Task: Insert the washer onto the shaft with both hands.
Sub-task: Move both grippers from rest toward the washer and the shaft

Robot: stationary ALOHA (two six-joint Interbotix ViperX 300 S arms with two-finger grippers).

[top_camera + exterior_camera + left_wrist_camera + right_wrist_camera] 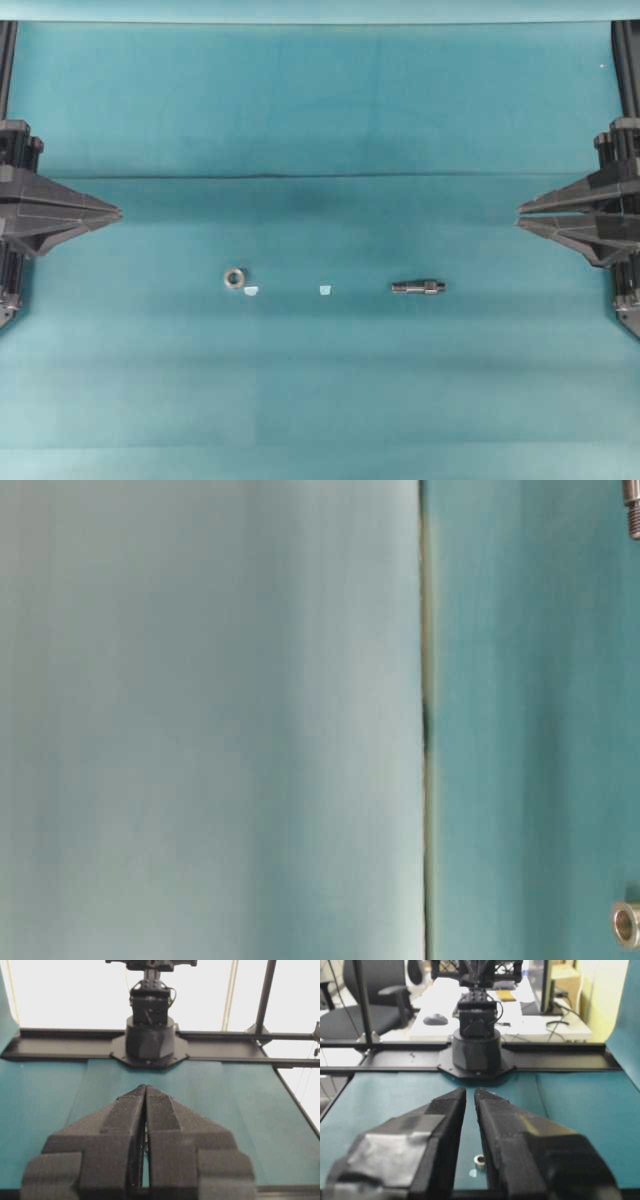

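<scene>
Left gripper (118,212) parked at 9 o'clock edge, pinched closed, empty; right gripper (519,216) at 3 o'clock, barely parted, empty. Washer (235,278) and shaft (418,287) lay well apart mid-mat.

Washer (235,278) lay left on the table (320,400), shaft (418,287) well apart to its right, two scraps (252,291) between.

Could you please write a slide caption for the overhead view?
Washer and shaft lie apart on teal cloth, both grippers parked at the edges.
</scene>
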